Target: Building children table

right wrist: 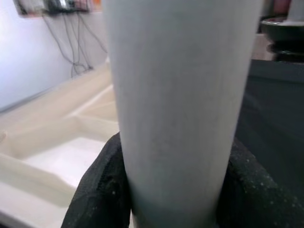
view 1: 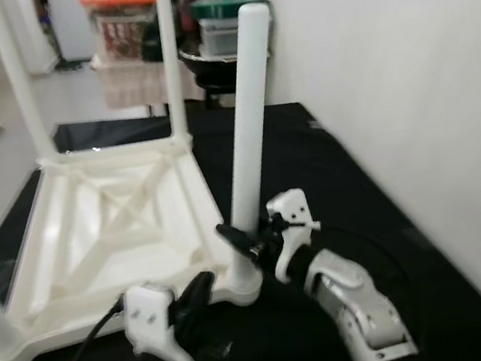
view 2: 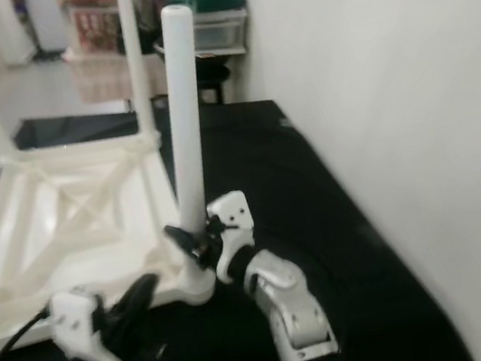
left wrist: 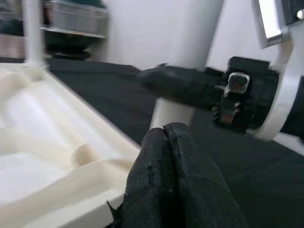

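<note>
Far table legs point(view 1: 16, 79) cropped above; background shelf clutter point(view 1: 161, 24) blurred.

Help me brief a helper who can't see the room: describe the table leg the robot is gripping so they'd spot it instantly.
An upturned white table top lies on a black mat beside a white wall. The leg stands upright at its corner nearest the robot and the wall. Unlike the other legs, the right gripper clamps it low down, with the left gripper shut beside its base.

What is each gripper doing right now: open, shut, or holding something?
Left gripper: shut, holding nothing, beside the tabletop corner.
Right gripper: shut on the white table leg.
</note>
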Robot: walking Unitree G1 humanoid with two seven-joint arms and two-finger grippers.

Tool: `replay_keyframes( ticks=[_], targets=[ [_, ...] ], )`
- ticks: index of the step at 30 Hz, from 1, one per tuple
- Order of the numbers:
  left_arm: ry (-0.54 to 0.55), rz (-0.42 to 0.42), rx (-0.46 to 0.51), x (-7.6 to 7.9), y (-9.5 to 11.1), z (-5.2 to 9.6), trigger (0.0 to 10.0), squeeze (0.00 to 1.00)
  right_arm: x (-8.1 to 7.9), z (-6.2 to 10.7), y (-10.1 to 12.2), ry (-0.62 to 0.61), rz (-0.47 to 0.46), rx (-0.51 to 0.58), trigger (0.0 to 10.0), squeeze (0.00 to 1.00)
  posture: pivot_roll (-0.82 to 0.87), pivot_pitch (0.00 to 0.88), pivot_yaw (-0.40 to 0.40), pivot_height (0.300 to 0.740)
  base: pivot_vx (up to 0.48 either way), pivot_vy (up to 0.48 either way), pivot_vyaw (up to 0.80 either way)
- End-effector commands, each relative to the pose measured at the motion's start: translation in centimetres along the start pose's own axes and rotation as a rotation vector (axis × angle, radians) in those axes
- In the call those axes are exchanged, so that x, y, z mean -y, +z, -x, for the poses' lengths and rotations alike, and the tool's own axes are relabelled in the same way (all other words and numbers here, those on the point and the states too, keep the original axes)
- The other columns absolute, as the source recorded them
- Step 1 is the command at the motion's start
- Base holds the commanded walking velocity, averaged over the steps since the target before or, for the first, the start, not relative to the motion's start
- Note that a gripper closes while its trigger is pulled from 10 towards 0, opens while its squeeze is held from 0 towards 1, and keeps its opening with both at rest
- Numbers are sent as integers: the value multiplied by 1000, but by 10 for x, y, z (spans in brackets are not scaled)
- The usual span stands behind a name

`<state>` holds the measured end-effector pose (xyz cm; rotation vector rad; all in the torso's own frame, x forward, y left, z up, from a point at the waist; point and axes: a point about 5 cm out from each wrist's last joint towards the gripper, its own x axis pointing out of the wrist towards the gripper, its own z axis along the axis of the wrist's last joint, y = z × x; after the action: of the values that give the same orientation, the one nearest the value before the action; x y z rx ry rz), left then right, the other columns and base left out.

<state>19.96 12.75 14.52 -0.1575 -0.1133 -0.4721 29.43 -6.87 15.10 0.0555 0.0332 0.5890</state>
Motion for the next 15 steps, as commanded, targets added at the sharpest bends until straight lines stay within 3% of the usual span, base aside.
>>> replay_keyframes(
  ticks=[1,5,6,7,8,10,11,12,15],
  targets=[
    [-1,5,-13,-2,-2,0,7725,0,-25,0,-15,155,22,-50,0,0,2,0,-84,740,0,0,0],
    [-8,10,-13,-2,-2,0,8157,0,-12,-1,-26,94,-29,-111,0,0,30,0,-103,740,0,0,0],
    [-3,8,-13,-2,-2,0,8118,0,-12,-1,-29,83,-18,-137,6824,0,23,0,-97,740,0,0,0],
    [2,6,-12,-2,-2,0,8118,0,-12,0,-31,79,-6,-151,6824,0,23,0,-97,740,0,0,0],
    [5,3,-11,-2,-2,0,7686,0,-17,1,-28,79,-20,-145,10000,0,23,0,-98,740,0,0,0],
    [7,0,-10,-2,-1,-1,7686,0,-20,3,-26,68,-48,-138,10000,0,23,0,-98,740,0,0,0],
    [6,0,-10,-2,-1,-1,7451,0,-21,4,-25,63,-55,-137,10000,1000,25,0,-102,740,0,0,0],
    [6,0,-10,-2,-1,-1,7451,0,-21,4,-25,63,-55,-137,10000,1000,25,0,-102,740,0,0,0],
    [5,2,-9,-2,-1,-1,7451,0,-31,4,-15,231,-143,-131,10000,1000,27,0,-101,740,0,0,0]
  ],
)
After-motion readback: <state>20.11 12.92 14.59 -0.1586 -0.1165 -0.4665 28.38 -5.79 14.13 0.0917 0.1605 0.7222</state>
